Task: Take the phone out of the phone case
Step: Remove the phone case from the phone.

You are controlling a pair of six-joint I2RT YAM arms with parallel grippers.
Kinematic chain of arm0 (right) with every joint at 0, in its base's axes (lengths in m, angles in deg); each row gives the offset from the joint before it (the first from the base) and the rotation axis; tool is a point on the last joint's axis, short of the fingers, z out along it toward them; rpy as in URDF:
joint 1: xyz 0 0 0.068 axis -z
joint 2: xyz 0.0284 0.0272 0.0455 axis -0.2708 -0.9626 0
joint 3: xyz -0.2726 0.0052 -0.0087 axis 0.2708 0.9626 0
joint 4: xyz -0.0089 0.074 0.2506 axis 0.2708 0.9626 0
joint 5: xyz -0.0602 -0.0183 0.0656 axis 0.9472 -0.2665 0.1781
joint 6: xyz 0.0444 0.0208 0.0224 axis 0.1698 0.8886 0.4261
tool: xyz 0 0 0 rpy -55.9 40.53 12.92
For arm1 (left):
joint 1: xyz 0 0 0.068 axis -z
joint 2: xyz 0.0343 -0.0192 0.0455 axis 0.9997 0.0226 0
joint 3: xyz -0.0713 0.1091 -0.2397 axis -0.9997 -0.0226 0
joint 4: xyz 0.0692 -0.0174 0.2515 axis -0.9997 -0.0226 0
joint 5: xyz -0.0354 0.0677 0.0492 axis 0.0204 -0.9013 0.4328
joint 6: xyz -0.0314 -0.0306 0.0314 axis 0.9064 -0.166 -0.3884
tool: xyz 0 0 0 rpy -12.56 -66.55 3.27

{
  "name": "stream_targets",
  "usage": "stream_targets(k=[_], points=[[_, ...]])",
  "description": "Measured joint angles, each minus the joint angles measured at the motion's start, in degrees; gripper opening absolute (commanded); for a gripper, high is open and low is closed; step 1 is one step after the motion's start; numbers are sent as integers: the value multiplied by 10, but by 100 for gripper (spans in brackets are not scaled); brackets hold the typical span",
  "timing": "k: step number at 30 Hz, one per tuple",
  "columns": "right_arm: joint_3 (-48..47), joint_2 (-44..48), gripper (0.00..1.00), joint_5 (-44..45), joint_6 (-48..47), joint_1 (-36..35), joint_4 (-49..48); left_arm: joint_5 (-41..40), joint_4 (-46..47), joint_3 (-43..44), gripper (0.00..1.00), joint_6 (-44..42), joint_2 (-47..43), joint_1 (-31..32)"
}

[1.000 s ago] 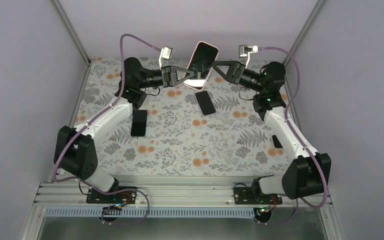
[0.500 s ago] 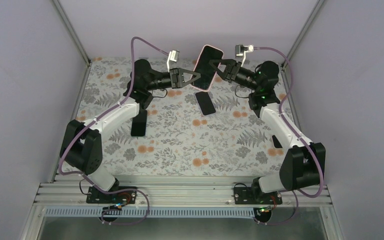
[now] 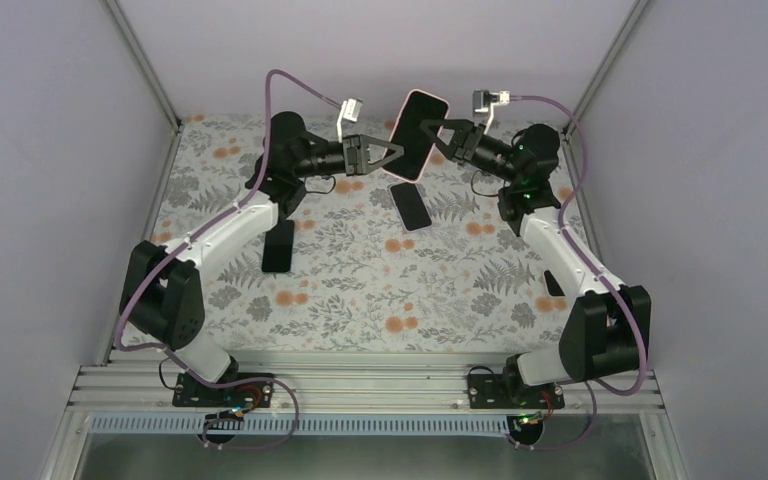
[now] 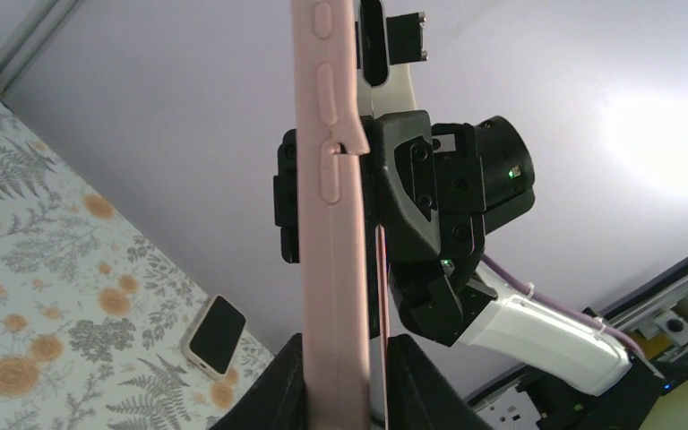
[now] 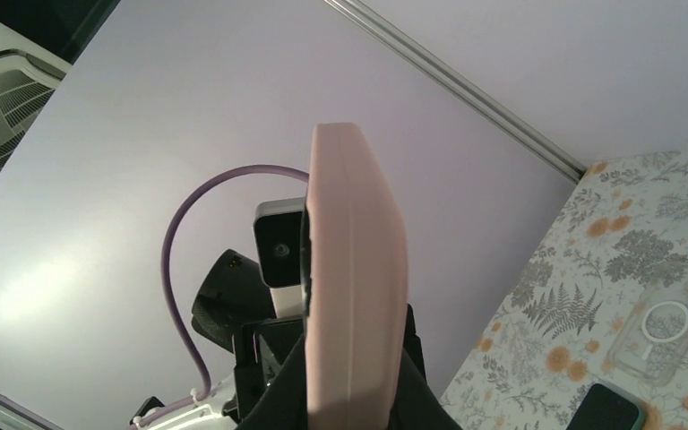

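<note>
i have the phone case (image 4: 327,224) up in the air over the far end of the table (image 3: 360,300), tilted on edge and caught from the right side. the left gripper (image 3: 398,154) is opening at its lower edge and the right gripper (image 3: 431,129) is pinched onto the opposite side nearer the top, so only the right pincer is clamped on the pink shell. as far as i can judge, the task is only at the hold: the dark face of the phone (image 3: 413,135) sits inside the pink rim in the top view, so the phone is not out yet and the peel or push that separates them is all to come. what i can't settle is whether a corner has started to lift. the left wrist view shows the case edge-on with a thin reddish line beside it, and i can't tell if that is the phone's edge or something else. both wrist views cut the case off at the bottom, hiding where the fingertips bite. another handset (image 3: 411,205) lies flat on the table below, a dark one (image 3: 278,245) nearer the left arm, and a clear empty case (image 5: 672,330) at the left.
</note>
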Motion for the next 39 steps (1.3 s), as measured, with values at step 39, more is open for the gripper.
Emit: stream_targets(k=[39], points=[[49, 112, 4, -148, -85, 45, -19, 98, -320, 14, 45, -461, -101, 23]])
